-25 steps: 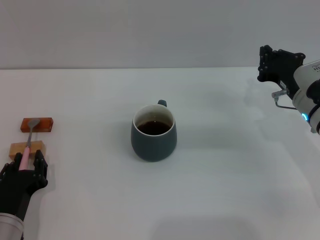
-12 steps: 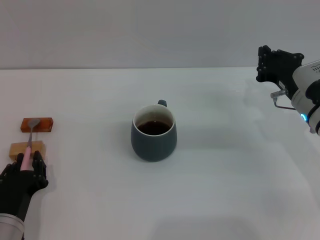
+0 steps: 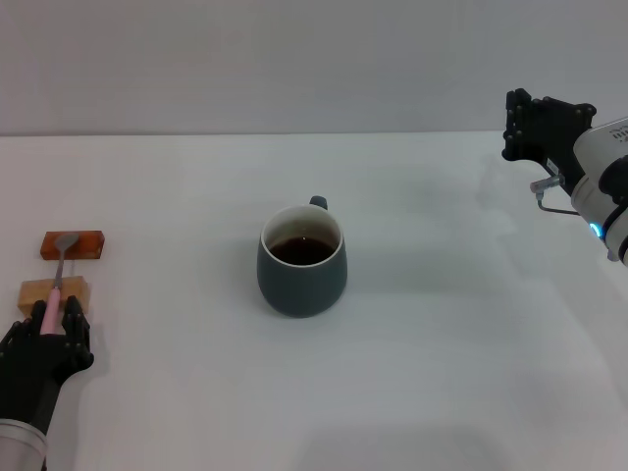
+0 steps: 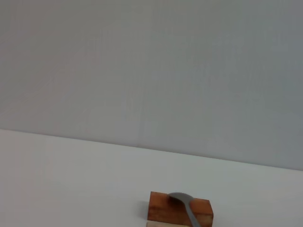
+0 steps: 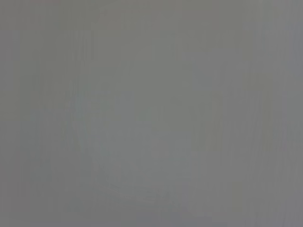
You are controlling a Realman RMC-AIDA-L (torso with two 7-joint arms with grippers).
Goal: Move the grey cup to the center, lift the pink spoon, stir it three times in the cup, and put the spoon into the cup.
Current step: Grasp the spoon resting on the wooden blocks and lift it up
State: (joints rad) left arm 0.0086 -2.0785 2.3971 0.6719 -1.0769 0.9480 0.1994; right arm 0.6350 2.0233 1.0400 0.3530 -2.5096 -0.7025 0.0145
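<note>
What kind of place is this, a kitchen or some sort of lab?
Probably a lab test bench, not a kitchen: a bare white table against a blank wall, just one grey cup of dark liquid, and a pink spoon propped on two small blocks.

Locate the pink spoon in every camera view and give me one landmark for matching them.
Head view: the pink spoon lies at the far left, bowl on the orange-brown block, handle over the tan block and between the left gripper's fingers.
Left wrist view: only its grey bowl and neck show, at the bottom edge.
Right wrist view: not in it.
Shared landmark: the orange-brown block.
</note>
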